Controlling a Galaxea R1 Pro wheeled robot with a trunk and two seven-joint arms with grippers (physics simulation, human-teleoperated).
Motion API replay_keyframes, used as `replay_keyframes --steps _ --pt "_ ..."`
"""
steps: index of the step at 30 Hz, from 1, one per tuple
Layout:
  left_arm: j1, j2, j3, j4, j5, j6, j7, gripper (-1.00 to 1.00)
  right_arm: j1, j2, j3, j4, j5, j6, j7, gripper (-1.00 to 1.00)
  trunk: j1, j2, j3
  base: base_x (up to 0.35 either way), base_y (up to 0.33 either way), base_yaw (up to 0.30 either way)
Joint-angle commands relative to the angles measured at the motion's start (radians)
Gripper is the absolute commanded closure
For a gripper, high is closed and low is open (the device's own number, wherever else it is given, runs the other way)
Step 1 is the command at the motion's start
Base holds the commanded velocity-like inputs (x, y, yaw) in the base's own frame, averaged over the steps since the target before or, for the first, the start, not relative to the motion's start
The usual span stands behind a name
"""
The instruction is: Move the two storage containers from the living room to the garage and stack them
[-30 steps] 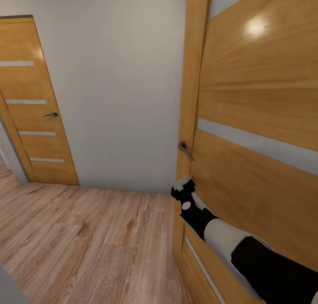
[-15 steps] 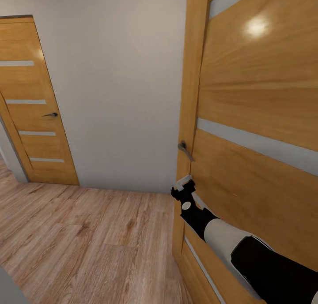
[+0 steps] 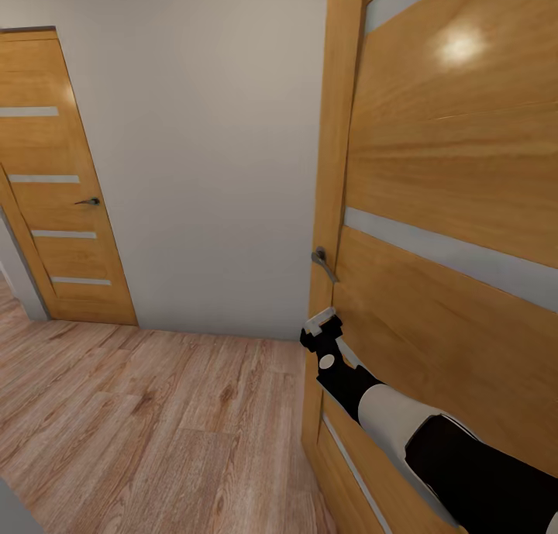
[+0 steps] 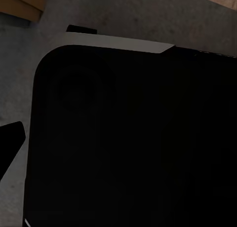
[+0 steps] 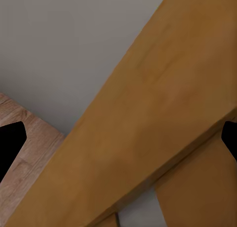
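Note:
The two storage containers are out of view. I stand on a grey concrete floor, close to a wooden door (image 3: 449,208) with pale stripes on my right. My right arm reaches to that door's edge, and my right gripper (image 3: 319,326) sits just below its metal lever handle (image 3: 324,264). In the right wrist view the right gripper (image 5: 123,140) is open, its dark fingertips (image 5: 11,143) at opposite edges of the picture, with the door's wood (image 5: 148,118) close ahead and nothing between them. In the left wrist view one fingertip (image 4: 10,140) of the left gripper shows beside my own black body (image 4: 133,138).
A second striped wooden door (image 3: 58,185), closed, stands at the far left. Between the doors runs a plain white wall (image 3: 209,154). Light wood plank floor (image 3: 155,425) spreads ahead and to the left.
Almost nothing. The bright glint on the right-hand door has slid slightly to the right, and the picture has shifted by a few pixels. My right arm stays in place.

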Motion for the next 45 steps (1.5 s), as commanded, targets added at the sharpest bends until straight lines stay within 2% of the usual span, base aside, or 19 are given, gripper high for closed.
replay_keyframes --steps 1,13,17,24,27,34,45 --pt "0.0 0.0 0.004 0.0 0.008 -0.001 -0.005 -1.0 -0.001 0.0 -0.019 0.003 -0.002 -0.003 -0.007 -1.0 0.0 0.0 -0.001 0.0 -0.019 0.0" --pt "0.0 0.001 0.004 0.0 0.009 -0.002 -0.005 -1.0 -0.001 0.0 -0.022 0.003 -0.002 -0.001 -0.008 -1.0 0.0 0.0 -0.001 0.0 -0.052 0.0" --pt "0.0 0.001 0.004 0.0 0.009 -0.002 -0.005 -1.0 -0.015 -0.023 -0.026 0.002 -0.003 0.003 -0.008 -1.0 0.0 0.0 -0.001 0.0 0.0 0.0" --pt "0.0 0.001 0.004 0.0 0.009 -0.002 -0.005 -1.0 -0.03 -0.043 -0.028 0.002 -0.003 0.007 -0.027 -1.0 0.0 0.0 -0.001 0.0 0.0 0.0" --pt "0.0 0.001 0.004 0.0 0.009 -0.002 -0.005 -1.0 -0.041 -0.063 -0.029 0.003 -0.004 0.008 -0.031 -1.0 0.0 0.0 -0.001 0.0 0.0 0.0" --pt "0.0 0.001 0.004 0.0 0.009 -0.002 -0.005 -1.0 -0.064 -0.091 -0.029 0.011 -0.007 0.008 -0.033 -1.0 0.0 0.0 -0.001 0.0 0.0 0.0" --pt "0.0 0.001 0.004 0.0 0.008 -0.002 -0.005 -1.0 -0.079 -0.165 -0.031 0.014 -0.011 0.007 -0.033 -1.0 0.0 0.0 -0.001 0.0 0.0 0.0"
